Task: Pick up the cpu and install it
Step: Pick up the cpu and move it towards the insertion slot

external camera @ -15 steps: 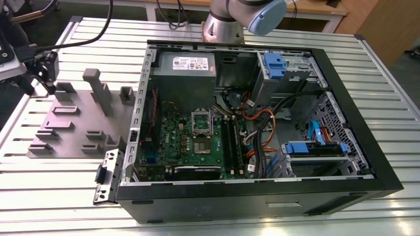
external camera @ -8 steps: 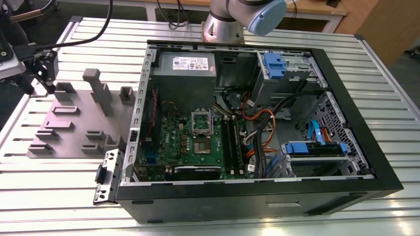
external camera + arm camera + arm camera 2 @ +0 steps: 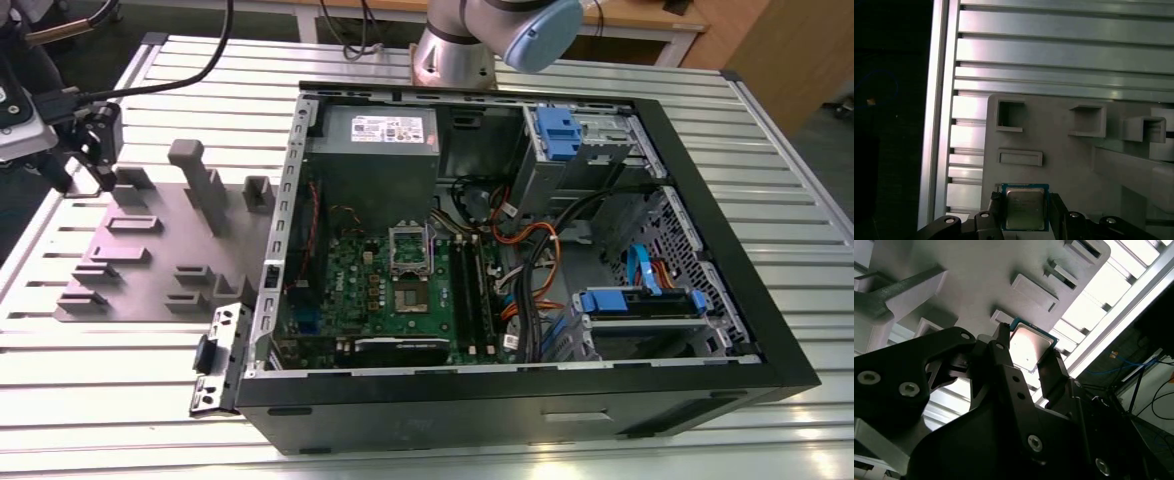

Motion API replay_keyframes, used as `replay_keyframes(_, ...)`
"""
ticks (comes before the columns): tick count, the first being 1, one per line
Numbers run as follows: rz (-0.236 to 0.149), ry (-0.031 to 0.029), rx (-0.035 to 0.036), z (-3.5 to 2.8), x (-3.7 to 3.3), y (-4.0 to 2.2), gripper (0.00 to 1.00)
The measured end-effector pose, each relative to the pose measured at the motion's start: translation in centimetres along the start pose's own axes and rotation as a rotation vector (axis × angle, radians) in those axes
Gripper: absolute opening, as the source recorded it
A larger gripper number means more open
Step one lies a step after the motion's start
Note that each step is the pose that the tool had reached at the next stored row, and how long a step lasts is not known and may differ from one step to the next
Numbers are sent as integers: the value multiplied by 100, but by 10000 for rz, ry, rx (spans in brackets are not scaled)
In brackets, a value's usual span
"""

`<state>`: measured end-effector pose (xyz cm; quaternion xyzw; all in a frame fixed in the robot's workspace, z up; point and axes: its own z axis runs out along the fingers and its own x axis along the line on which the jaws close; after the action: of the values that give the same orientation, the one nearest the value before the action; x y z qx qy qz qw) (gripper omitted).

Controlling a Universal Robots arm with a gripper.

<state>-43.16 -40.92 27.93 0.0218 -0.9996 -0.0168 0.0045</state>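
The pincer (image 3: 1026, 354) is clamped on the cpu (image 3: 1030, 341) by two opposite edges, over the gray fixture plate (image 3: 979, 270). The pick-up is judged in hand. The motherboard socket (image 3: 411, 250) lies well apart from the plate, so a firm, level grip is called for.

Upright fixture posts (image 3: 198, 175) close beside gripper (image 3: 1026, 204) and cpu (image 3: 1025, 211); bare table (image 3: 1054, 50) beyond.

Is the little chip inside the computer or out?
Out. The tool holds the cpu over the gray tray, outside the case.
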Motion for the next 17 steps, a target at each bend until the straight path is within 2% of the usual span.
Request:
replay_keyframes(4, 1, 1, 4, -23, 0, 1, 47)
replay_keyframes(11, 0, 1, 4, -155, 1, 5, 47)
replay_keyframes(17, 32, 0, 5, -220, 1, 7, 47)
